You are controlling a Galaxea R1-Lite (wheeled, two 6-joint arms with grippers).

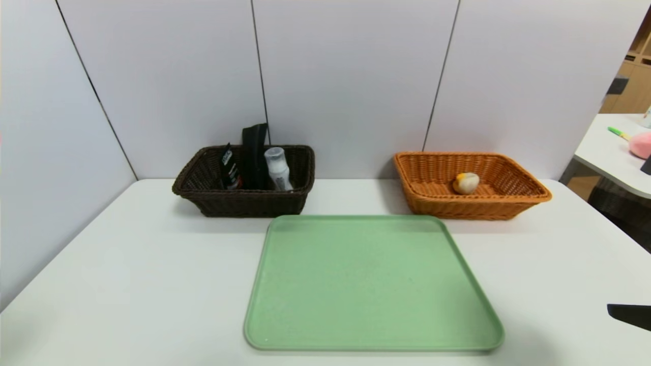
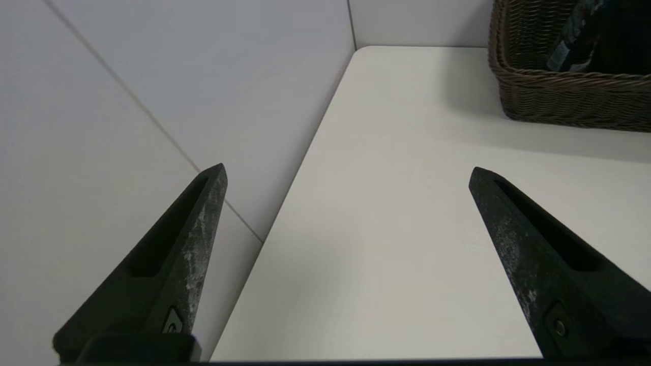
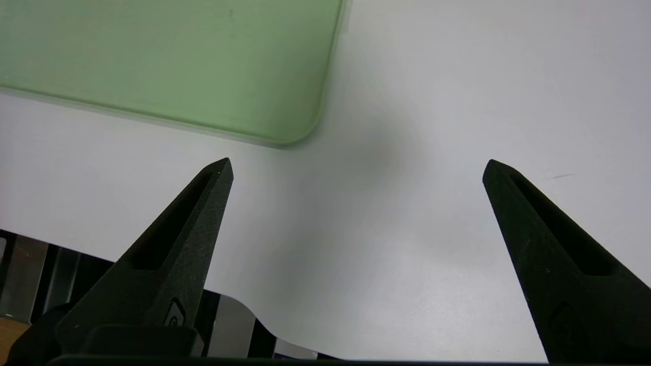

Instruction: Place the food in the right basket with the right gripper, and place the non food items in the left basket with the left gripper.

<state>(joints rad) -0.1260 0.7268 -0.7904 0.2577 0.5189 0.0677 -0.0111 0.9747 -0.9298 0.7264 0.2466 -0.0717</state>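
Food, a small round cream bun with orange-yellow top [image 1: 466, 183], lies inside the orange woven wicker basket [image 1: 529, 195], behind the flat green plastic tray [image 1: 374, 284] to the right. The dark tube, capped white bottle and black pouch [image 1: 254, 157] stand in the dark brown wicker basket [image 1: 203, 195], behind the tray to the left. Left gripper [image 2: 346, 175] and right gripper [image 3: 356, 168] have fingers wide apart, holding nothing, well short of both baskets. I judge nothing is left to pick.
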